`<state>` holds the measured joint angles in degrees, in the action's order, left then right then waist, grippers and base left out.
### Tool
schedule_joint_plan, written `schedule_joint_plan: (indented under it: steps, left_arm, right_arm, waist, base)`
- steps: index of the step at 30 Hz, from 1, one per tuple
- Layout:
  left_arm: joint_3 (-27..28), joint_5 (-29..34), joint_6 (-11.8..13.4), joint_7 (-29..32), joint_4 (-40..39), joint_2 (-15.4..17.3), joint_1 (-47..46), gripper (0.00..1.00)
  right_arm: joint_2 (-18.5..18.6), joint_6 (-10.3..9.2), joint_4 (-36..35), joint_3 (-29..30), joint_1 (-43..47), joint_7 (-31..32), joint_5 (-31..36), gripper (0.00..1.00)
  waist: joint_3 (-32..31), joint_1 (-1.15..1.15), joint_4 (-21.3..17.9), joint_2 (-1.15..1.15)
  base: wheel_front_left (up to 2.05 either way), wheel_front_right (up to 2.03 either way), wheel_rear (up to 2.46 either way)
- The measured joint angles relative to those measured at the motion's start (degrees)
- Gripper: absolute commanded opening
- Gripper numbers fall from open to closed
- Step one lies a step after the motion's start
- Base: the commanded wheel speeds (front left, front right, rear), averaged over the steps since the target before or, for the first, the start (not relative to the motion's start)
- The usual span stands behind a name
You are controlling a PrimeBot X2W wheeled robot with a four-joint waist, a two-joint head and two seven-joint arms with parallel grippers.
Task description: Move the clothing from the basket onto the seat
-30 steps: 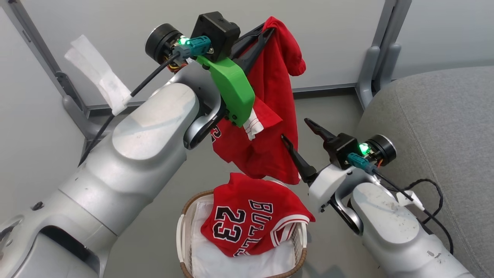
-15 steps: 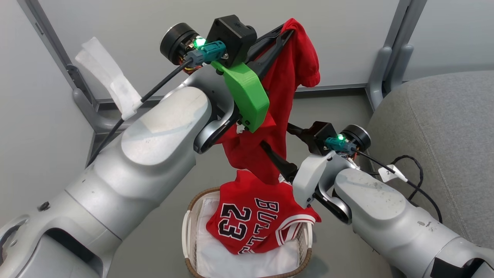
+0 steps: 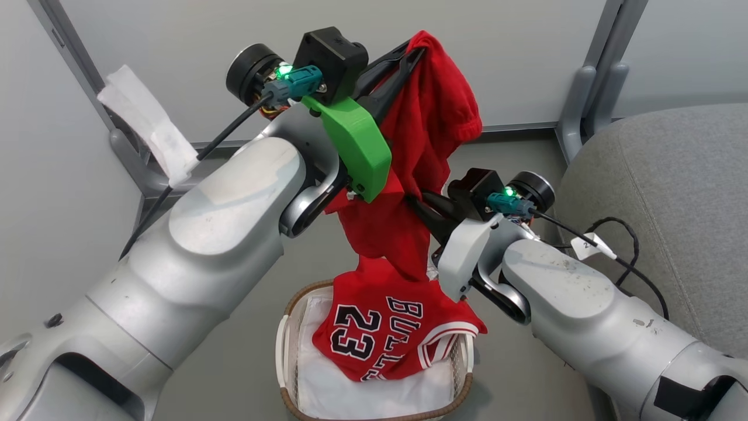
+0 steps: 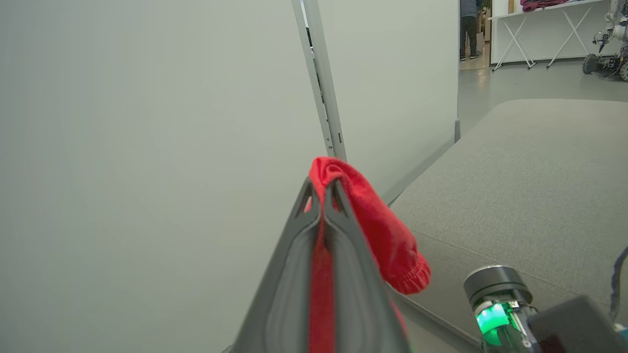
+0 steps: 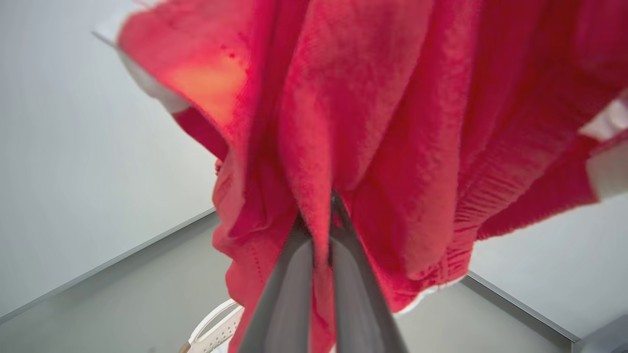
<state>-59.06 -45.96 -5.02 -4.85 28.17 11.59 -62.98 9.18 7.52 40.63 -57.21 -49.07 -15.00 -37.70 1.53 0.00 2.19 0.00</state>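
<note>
The left pincer is raised high at the far middle of the scene. Its two dark fingers are pressed together on the top fold of a red garment, which hangs from them in a long bunch. Lower and to the right, the right pincer reaches in from the side and pinches the same garment partway down. In its own wrist view the fingers are shut on a pleat of the red cloth, and folds spill around them.

The garment's lower end hangs just over the jersey (black "BULLS 23" lettering, striped trim at its edge). The jersey lies in the basket, with one corner draped over the basket's right rim. Under it, a white sheet lines the basket.

The basket stands on the grey floor at the near middle, between the two arms. The seat fills the right side, apart from the basket, with its rounded corner just behind the right arm
</note>
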Motion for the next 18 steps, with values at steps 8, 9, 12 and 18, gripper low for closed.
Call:
schedule_joint_plan:
  steps: [8, 9, 12, 18]
  left_arm:
    - [1.23, -1.36, 0.92, -0.55, 2.85, 1.86, 2.00, 0.20]
    - [1.34, -1.48, 1.00, -0.92, 3.39, 2.03, 2.41, 0.49]
    - [1.74, -1.90, 1.32, -2.48, 4.58, 2.36, 3.65, 1.00]
    - [1.59, -3.16, 0.90, -4.90, 6.68, 2.48, 7.53, 1.00]
  right_arm:
    - [1.94, 0.00, -3.04, 4.25, 1.30, 0.00, 2.07, 0.00]
    - [2.34, 0.00, -3.43, 4.86, 1.67, 0.00, 2.29, 0.00]
    - [3.01, 0.00, -4.55, 6.98, 2.24, 0.00, 3.11, 0.00]
    - [4.53, 0.00, -5.36, 11.91, 3.36, 0.00, 4.24, 0.00]
  waist:
    - [0.20, 0.00, -0.92, 0.00]
    - [0.25, 0.00, -1.15, 0.00]
    - [0.41, 0.00, -1.88, 0.00]
    - [0.79, 0.00, -3.48, 0.00]
  base:
    - [0.00, 0.00, 0.00]
    - [0.00, 0.00, 0.00]
    - [0.00, 0.00, 0.00]
    - [0.00, 0.00, 0.00]
